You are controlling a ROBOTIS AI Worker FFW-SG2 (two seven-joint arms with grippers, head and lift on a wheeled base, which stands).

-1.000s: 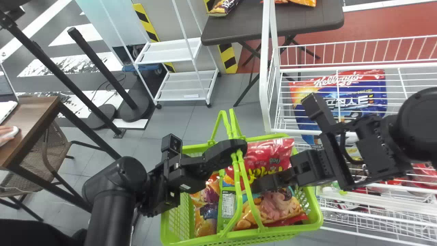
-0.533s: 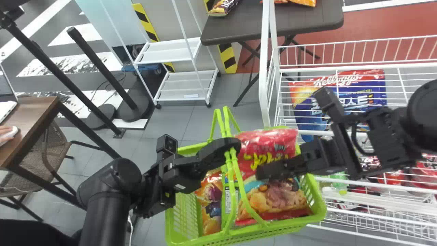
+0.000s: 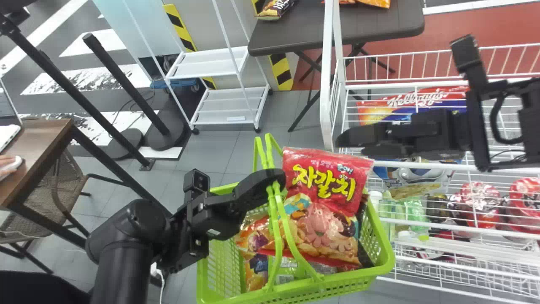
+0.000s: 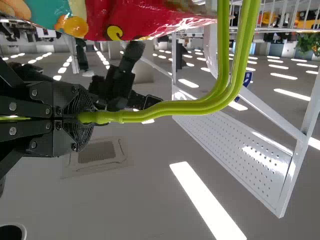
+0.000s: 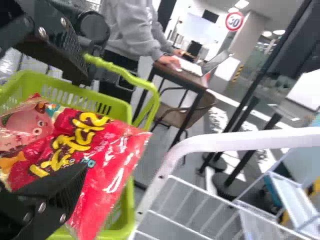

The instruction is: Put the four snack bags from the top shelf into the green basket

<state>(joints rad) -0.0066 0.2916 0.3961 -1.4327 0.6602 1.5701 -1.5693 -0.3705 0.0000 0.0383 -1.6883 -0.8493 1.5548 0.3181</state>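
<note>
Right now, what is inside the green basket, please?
A red snack bag lies uppermost in the green basket; an orange and purple bag shows to its left. Parts of packets show underneath; how many is hidden by the red bag and handles.

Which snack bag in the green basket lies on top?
The red bag, with big yellow lettering and a pink cartoon figure; the other bags peek out lower down around it.
</note>
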